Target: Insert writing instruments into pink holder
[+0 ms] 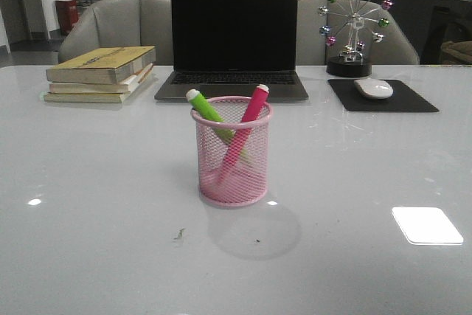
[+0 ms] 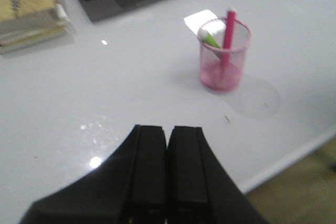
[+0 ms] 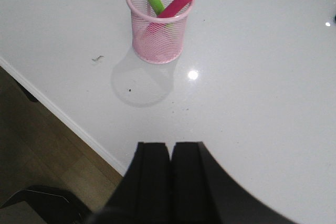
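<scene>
Nearest the front camera lies bare white table (image 1: 96,256), with the pink holder (image 1: 231,151) standing upright just beyond, near the middle. Both markers are already in it: the lime green marker (image 1: 206,111) leans left, the magenta marker (image 1: 249,119) leans right, crossing inside the mesh, their whitish ends poking above the rim. Farther back, from left to right, sit stacked books (image 1: 102,73), a laptop (image 1: 233,38), and a mouse (image 1: 373,88) on its pad. The left gripper (image 2: 167,169) has its fingers pressed together on nothing; the right gripper (image 3: 169,174) is likewise closed and empty, both well clear of the cup. The task looks finished, so the sound move is to keep both arms away and avoid nudging the light holder.
</scene>
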You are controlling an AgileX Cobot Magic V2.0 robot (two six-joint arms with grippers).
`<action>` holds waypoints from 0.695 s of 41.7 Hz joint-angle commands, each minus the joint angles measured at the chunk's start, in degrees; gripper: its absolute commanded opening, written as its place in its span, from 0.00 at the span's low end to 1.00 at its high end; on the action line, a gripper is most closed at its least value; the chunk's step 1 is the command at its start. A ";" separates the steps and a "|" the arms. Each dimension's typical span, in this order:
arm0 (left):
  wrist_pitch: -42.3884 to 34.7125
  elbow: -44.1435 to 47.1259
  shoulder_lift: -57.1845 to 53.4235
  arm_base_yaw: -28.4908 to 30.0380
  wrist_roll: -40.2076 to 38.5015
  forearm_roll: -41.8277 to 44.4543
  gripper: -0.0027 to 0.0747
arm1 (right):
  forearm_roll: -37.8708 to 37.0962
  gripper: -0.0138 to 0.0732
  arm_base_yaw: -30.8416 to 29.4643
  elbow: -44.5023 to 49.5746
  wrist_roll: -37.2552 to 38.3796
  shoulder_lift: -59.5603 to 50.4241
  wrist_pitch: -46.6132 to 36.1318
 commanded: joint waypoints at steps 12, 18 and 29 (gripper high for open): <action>-33.42 24.11 -13.70 23.58 0.05 -3.83 0.15 | -0.36 0.23 0.09 -1.58 -0.41 -0.33 -4.29; -42.01 31.33 -17.77 27.35 0.05 -4.50 0.15 | -0.36 0.23 0.09 -1.58 -0.41 -0.33 -4.29; -43.03 33.93 -21.35 28.53 0.05 -4.53 0.15 | -0.36 0.23 0.09 -1.58 -0.41 -0.33 -4.29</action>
